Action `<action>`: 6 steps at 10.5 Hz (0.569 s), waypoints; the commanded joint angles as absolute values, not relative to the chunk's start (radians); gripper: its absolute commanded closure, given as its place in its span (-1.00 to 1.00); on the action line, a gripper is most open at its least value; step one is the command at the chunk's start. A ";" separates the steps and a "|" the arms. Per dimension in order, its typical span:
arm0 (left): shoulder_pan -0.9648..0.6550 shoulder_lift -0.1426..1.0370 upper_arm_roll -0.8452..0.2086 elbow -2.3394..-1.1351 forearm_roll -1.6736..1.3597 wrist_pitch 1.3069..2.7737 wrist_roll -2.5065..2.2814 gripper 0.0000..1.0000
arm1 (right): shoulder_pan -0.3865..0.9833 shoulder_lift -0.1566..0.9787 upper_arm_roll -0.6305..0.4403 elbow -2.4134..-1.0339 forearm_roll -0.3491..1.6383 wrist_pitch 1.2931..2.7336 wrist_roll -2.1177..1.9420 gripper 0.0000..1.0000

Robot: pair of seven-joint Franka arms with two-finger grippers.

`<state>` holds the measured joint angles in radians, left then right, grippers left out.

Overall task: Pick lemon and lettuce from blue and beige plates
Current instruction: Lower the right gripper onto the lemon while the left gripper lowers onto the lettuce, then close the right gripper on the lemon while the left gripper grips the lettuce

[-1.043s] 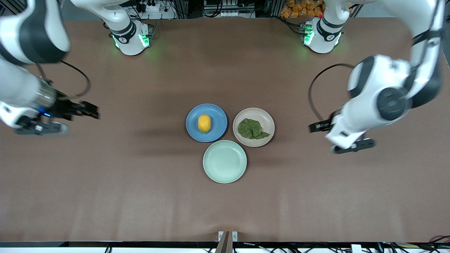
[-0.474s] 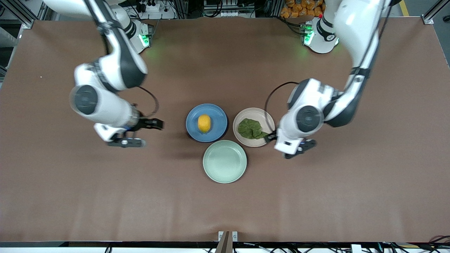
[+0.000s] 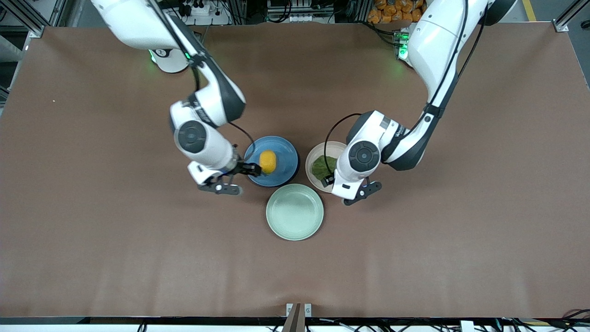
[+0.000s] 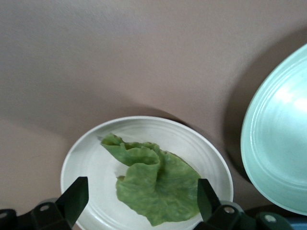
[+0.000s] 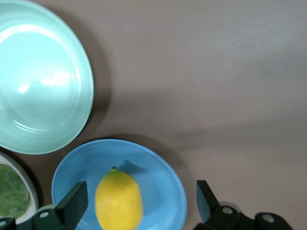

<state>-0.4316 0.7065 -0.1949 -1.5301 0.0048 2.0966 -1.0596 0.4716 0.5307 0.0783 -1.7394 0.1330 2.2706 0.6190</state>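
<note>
The yellow lemon [image 3: 268,162] lies on the blue plate [image 3: 286,156]. The green lettuce [image 3: 321,166] lies on the beige plate [image 3: 317,150] beside it, toward the left arm's end. My right gripper [image 3: 252,170] is open over the blue plate's edge. In the right wrist view its open fingers [image 5: 72,203] stand on either side of the lemon [image 5: 119,201] on the blue plate [image 5: 165,184]. My left gripper [image 3: 328,180] is open over the beige plate. In the left wrist view the lettuce [image 4: 156,189] lies on the beige plate [image 4: 91,148], between its fingers [image 4: 76,194].
An empty mint-green plate [image 3: 295,212] sits nearer the front camera, close to both other plates. It also shows in the left wrist view [image 4: 278,143] and the right wrist view [image 5: 38,81]. Brown tabletop [image 3: 138,253] surrounds the plates.
Both arms have swung in from the table's ends. The right gripper now hangs over the blue plate by the lemon, the left over the beige plate and lettuce. The plates, lemon and lettuce have not moved.
</note>
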 commanded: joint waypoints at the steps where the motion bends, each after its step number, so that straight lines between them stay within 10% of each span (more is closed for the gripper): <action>1: -0.477 0.747 -0.178 -1.511 -0.008 2.120 -1.101 -1.00 | 0.512 0.557 0.086 -1.793 0.126 2.382 0.687 -1.00; 6: -0.497 0.782 -0.173 -1.519 0.035 2.145 -1.103 -0.85 | 0.549 0.610 0.135 -1.793 0.038 2.410 0.808 -1.00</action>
<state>-0.4829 0.7761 -0.1874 -1.5294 0.0094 2.1391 -1.0835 0.5457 0.6040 0.1224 -1.7912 0.0697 2.3955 0.7570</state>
